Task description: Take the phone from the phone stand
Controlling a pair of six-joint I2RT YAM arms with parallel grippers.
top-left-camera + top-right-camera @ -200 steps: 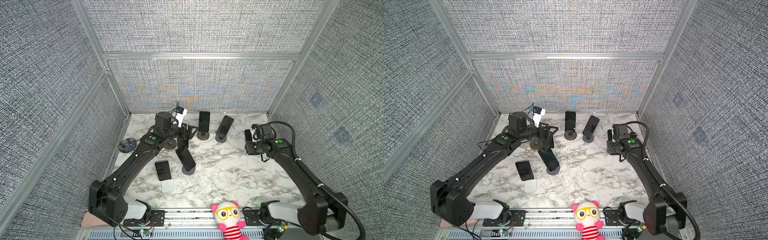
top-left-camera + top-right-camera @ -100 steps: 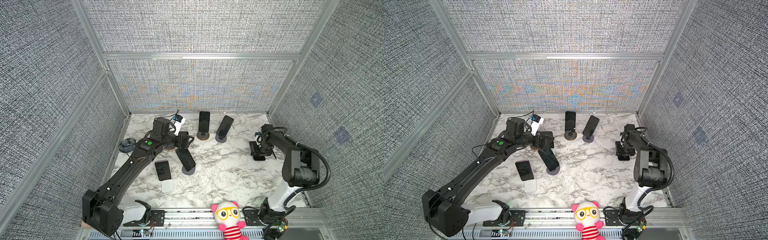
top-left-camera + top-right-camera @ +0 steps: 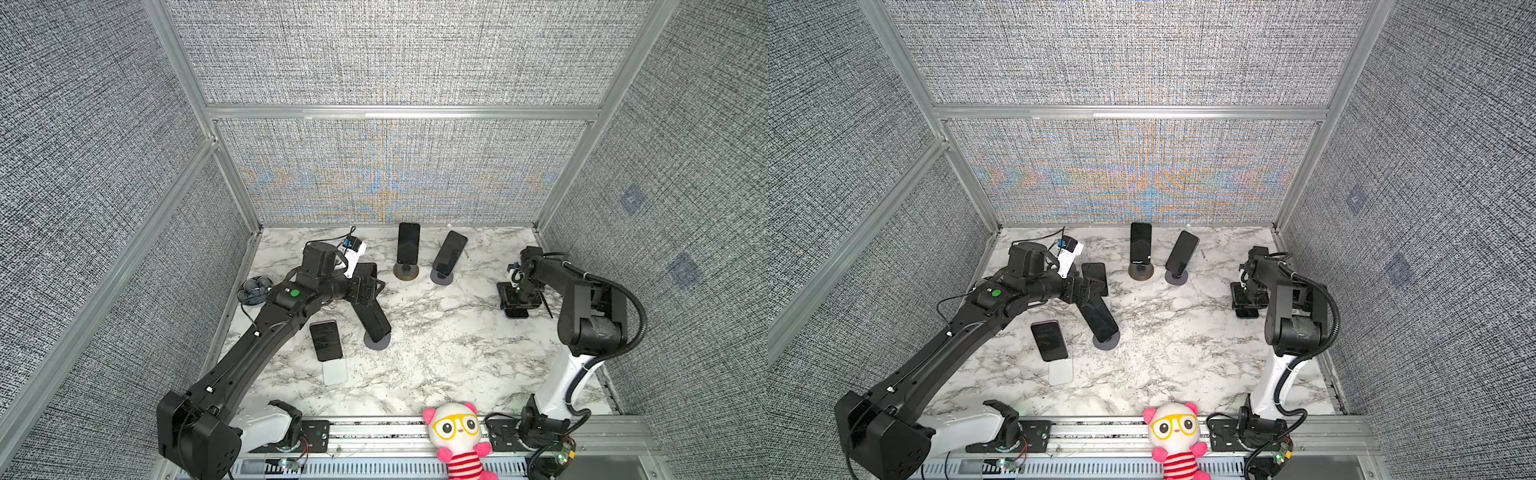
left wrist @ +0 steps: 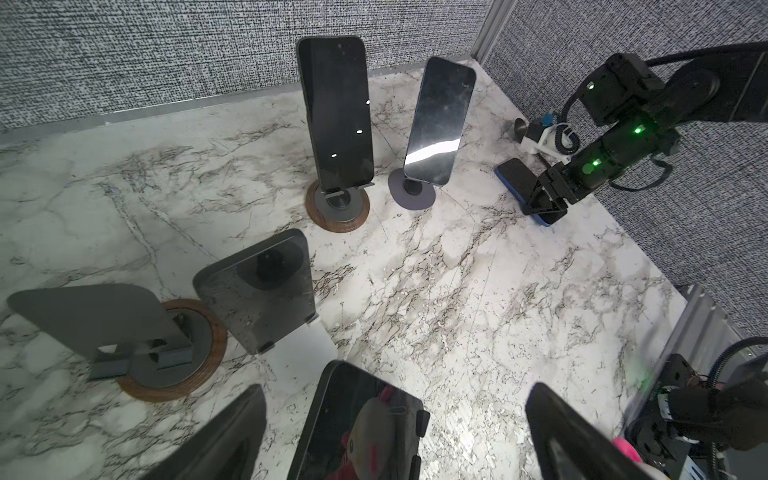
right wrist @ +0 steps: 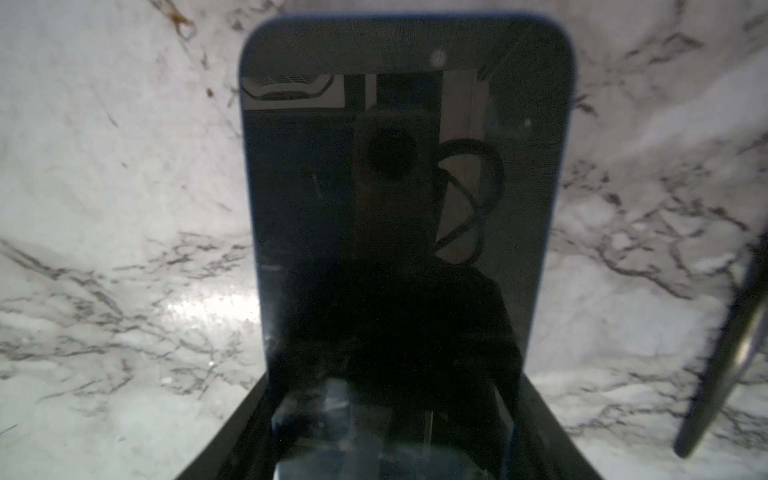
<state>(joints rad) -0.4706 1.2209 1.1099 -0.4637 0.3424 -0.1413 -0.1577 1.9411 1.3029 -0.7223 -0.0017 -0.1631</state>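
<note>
Left gripper [image 4: 395, 399] of mine stands wide, with nothing between the fingers [image 4: 232, 436]. Under us is a marble table [image 3: 436, 365] inside grey fabric walls [image 3: 395, 62]; a plush toy [image 3: 455, 432] sits at the near rail. From the near left corner my left arm [image 3: 249, 353] stretches slanting toward the middle, wrist bent down over the phone, which leans tilted on its stand [image 3: 377, 341]. My right arm [image 3: 582, 316] is folded, elbow high, at the right side. Right gripper [image 4: 545, 204] presses both long edges of a blue phone [image 4: 515, 178] lying on the marble. Farther, two phones [image 3: 408, 243] stand near the back wall.
</note>
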